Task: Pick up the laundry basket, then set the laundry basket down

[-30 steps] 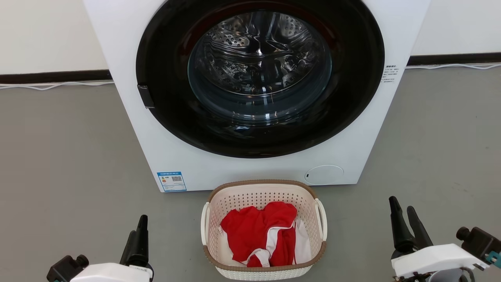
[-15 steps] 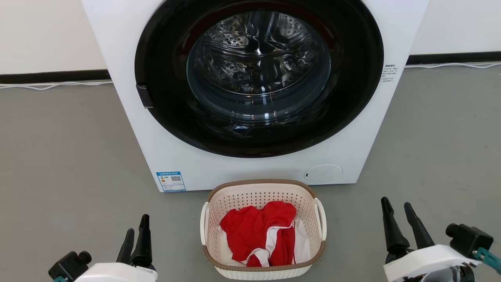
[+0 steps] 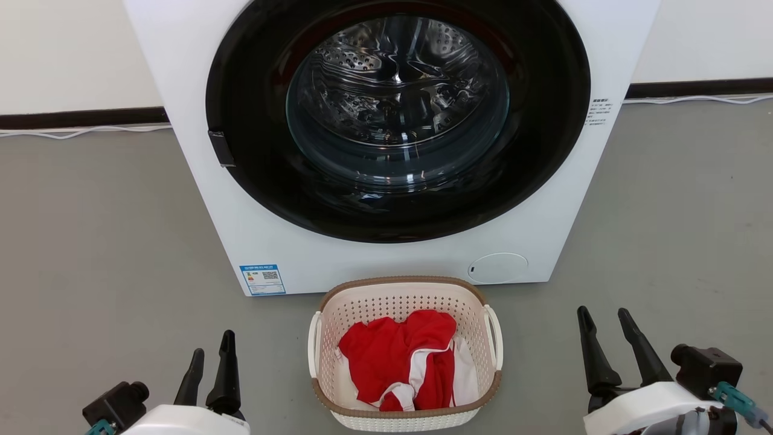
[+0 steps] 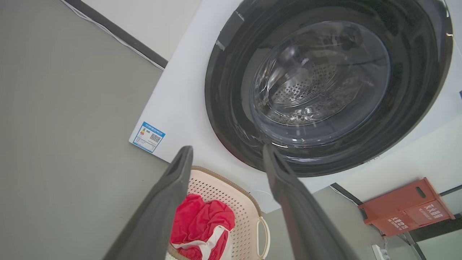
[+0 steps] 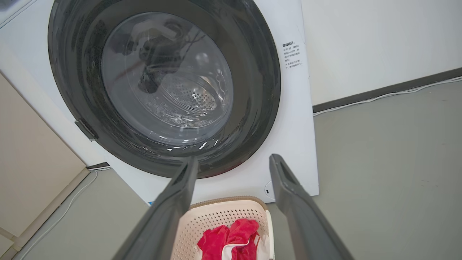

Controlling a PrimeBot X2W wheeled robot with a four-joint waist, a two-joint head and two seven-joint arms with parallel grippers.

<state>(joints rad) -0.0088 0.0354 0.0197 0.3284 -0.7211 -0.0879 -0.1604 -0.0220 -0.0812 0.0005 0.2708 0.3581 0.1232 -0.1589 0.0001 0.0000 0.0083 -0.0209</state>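
The laundry basket (image 3: 392, 300) is cream with a brown rim and white side handles. It stands on the grey floor just before the washer and holds red and white clothes (image 3: 395, 356). Left of it, at the lower left, my left gripper (image 3: 213, 344) is open and apart from the basket. My right gripper (image 3: 603, 312) is open at the lower right, apart from the basket's right handle (image 3: 496, 329). The left wrist view has the left gripper (image 4: 227, 148) spread above the basket (image 4: 216, 189). From the right wrist, the right gripper (image 5: 234, 157) frames the basket (image 5: 220, 216).
A white front-loading washer (image 3: 253, 241) with a round dark glass door (image 3: 398, 96) stands right behind the basket. A white cable (image 3: 84, 130) runs along the wall base. An orange box (image 4: 404, 206) sits beyond the washer. Grey floor lies on both sides.
Both grippers have stayed open. The right gripper has drifted left toward the basket. The basket has not moved.
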